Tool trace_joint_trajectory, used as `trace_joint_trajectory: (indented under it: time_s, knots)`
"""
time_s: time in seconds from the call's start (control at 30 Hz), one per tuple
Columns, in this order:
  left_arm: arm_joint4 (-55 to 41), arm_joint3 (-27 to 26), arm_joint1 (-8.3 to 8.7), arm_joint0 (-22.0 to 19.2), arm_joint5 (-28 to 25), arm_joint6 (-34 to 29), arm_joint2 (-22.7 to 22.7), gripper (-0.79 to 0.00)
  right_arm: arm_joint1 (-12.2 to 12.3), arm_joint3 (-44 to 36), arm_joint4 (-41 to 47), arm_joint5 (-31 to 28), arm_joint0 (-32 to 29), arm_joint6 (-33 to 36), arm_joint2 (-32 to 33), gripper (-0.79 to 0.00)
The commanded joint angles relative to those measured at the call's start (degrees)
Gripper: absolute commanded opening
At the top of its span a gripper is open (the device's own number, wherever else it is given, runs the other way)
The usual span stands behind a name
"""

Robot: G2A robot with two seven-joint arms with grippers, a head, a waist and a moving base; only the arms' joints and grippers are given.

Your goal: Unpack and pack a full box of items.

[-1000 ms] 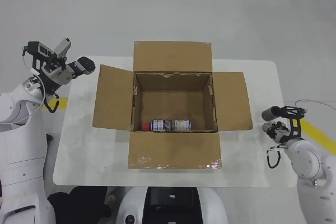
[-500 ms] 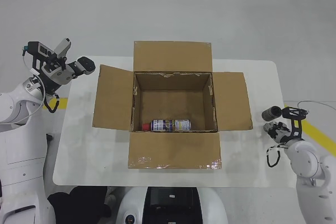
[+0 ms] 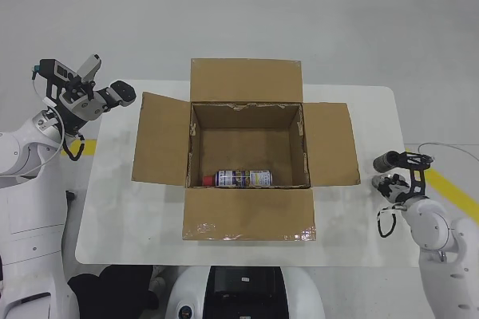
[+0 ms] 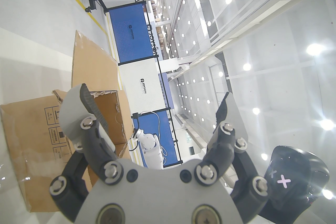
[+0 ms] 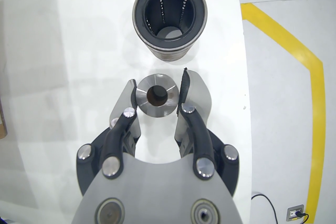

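An open cardboard box (image 3: 243, 215) stands mid-table, all flaps folded out. One spray can (image 3: 241, 178) lies on its side against the box's near inner wall. At the table's right edge my right gripper (image 5: 158, 79) is opening around a small shiny metal collet (image 5: 156, 97), just above the white tabletop. A larger dark hollow cylinder (image 5: 169, 30) stands upright right beside it, also seen from above (image 3: 387, 160). My left gripper (image 4: 155, 93) is open and holds nothing, raised off the table's far left corner (image 3: 118, 93), beside the box's left flap (image 4: 34, 130).
The white table (image 3: 128, 223) has bare surface left and right of the box. Yellow floor tape (image 5: 294, 43) runs past the table's right edge, close to the right gripper.
The right wrist has shifted slightly near the table's right edge. The left arm, the box and the can have not moved.
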Motion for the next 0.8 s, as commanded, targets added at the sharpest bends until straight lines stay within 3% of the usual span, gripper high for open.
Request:
trace_joint_trajectory:
  time_s: [0.0,0.2,0.27,0.57,0.77]
  knots:
    - [0.0,0.0,0.00,0.0,0.0,0.0,0.0,0.000,0.0,0.1,0.2,0.0,0.0,-0.1,-0.1,-0.456]
    - [0.0,0.0,0.00,0.0,0.0,0.0,0.0,0.000,0.0,-0.5,0.5,0.2,-0.2,-0.2,0.2,-0.400]
    - [0.0,0.0,0.00,0.0,0.0,0.0,0.0,0.000,0.1,-1.8,0.8,0.2,-0.5,0.1,0.8,-0.305]
    - [0.0,0.0,0.00,0.0,0.0,0.0,0.0,0.000,0.8,-11.0,-2.2,-1.9,-2.6,3.1,4.2,-0.228]
    - [0.0,0.0,0.00,0.0,0.0,0.0,0.0,0.000,1.0,-15.9,-2.8,-2.3,-1.5,2.2,5.9,-0.249]
